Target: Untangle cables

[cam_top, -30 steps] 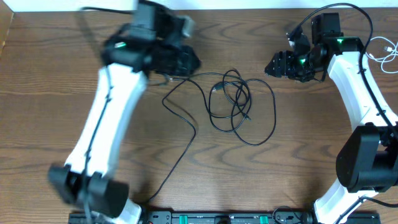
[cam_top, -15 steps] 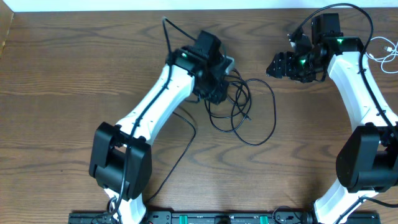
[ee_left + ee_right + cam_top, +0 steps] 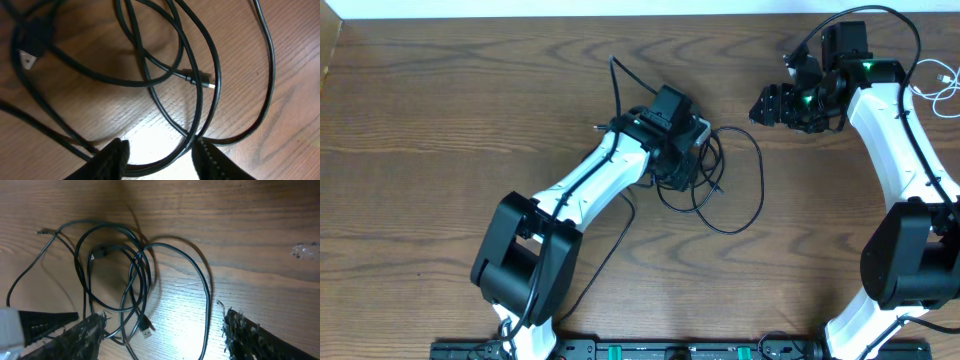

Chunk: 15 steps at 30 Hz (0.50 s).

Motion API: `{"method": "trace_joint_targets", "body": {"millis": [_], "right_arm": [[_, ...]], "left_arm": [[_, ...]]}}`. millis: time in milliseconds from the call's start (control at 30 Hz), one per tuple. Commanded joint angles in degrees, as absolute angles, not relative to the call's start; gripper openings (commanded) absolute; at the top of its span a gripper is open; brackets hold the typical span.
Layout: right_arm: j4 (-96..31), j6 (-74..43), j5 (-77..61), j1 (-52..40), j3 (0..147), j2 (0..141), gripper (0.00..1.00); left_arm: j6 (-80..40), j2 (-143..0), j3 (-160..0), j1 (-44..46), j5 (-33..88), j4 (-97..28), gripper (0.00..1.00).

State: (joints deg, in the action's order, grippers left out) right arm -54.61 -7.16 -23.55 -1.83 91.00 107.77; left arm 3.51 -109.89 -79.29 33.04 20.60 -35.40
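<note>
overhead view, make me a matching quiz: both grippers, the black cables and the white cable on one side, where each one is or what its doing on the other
Things
1. left gripper
2. right gripper
3. black cables
4. white cable

Places and states
a. at the far right edge of the table
b. loosely looped together mid-table
c. low over the tangle, fingers apart
d. at the back right, apart from the tangle, open and empty

Pairs: 1-c, 2-d, 3-b, 4-a
</note>
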Motion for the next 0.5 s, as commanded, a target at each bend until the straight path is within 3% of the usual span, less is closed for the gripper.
{"method": "trace_joint_targets", "body": {"millis": [0,233,400,467], "right_arm": [[-54.72,-6.59,-23.49,-1.43,91.11,108.01,0.75],[-55.2,-6.57,-23.46,-1.45,91.11,108.01,0.75],[-55.09,-6.57,-23.49,-1.48,91.11,108.01,0.75],[-55.09,-6.57,-23.49,-1.48,91.11,108.01,0.75]], "left_arm": [[4.08,-112.03,-78.65,33.36,19.81,-34.26,0.49],[4.03,-116.97,-78.19,33.58,19.84,-31.88,0.48],[4.03,-116.88,-78.48,33.43,19.81,-31.55,0.15],[4.01,-116.33,-78.96,33.3,19.84,-31.57,0.14]]}}
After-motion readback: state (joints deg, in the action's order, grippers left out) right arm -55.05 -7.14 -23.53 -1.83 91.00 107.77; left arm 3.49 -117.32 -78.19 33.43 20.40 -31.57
